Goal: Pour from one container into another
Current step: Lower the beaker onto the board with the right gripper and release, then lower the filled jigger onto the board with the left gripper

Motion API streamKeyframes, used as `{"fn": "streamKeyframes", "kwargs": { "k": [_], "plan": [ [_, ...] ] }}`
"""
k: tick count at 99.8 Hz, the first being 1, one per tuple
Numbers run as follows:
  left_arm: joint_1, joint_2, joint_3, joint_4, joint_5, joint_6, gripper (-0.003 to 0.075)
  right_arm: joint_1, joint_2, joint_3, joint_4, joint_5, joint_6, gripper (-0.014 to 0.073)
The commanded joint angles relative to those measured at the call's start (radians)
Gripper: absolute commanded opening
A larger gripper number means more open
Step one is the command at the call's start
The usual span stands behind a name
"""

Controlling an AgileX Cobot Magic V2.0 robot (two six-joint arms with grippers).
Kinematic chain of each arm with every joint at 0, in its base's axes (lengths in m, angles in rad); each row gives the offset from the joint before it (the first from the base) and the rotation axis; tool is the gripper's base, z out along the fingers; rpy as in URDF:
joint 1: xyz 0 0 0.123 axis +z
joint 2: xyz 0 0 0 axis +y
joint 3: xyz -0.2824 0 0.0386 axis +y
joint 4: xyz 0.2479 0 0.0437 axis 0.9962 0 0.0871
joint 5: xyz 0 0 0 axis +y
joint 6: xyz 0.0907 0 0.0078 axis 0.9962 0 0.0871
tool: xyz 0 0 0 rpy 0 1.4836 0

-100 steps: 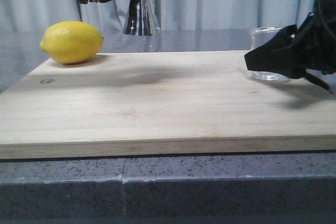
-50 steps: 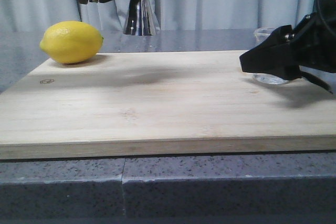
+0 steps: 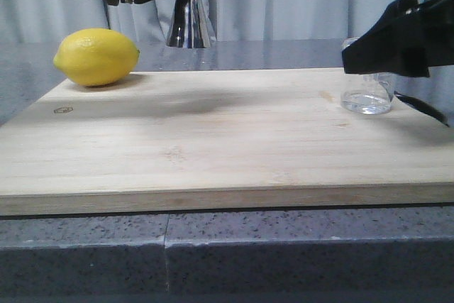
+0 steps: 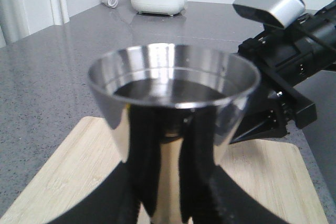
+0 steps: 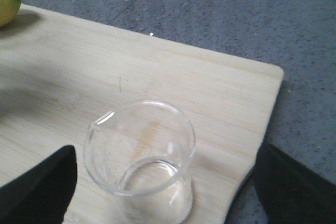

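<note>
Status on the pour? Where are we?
Done: left gripper holds the steel jigger raised above the board. In hand: right gripper is open around the glass beaker, which stands upright on the board, already let go. Left: pour. The lemon sits far off.

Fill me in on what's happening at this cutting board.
The left gripper is shut on the steel jigger and holds it up in the air above the back of the wooden cutting board. The glass beaker stands upright on the board's right end, and the right gripper is around it with its jaws open, not gripping it. No pouring is under way. A lemon sits at the board's far left corner.
</note>
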Motion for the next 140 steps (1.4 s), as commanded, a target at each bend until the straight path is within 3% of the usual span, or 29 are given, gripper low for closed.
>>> {"fn": "streamKeyframes", "kwargs": {
  "k": [1, 27, 50, 140],
  "plan": [
    [-0.008, -0.05, -0.03, -0.091, 0.097, -0.008, 0.0148, 0.033, -0.089, -0.021, 0.004, 0.062, 0.033, 0.0597],
    [-0.008, -0.05, -0.03, -0.091, 0.097, -0.008, 0.0148, 0.171, -0.309, -0.021, 0.004, 0.317, 0.127, 0.0597],
    [-0.008, -0.05, -0.03, -0.091, 0.097, -0.008, 0.0148, 0.261, -0.463, -0.021, 0.008, 0.523, 0.127, 0.0597],
    [-0.008, -0.05, -0.03, -0.089, 0.109, -0.015, 0.0148, 0.285, -0.521, -0.021, -0.011, 0.519, 0.126, 0.0597]
  ]
}}
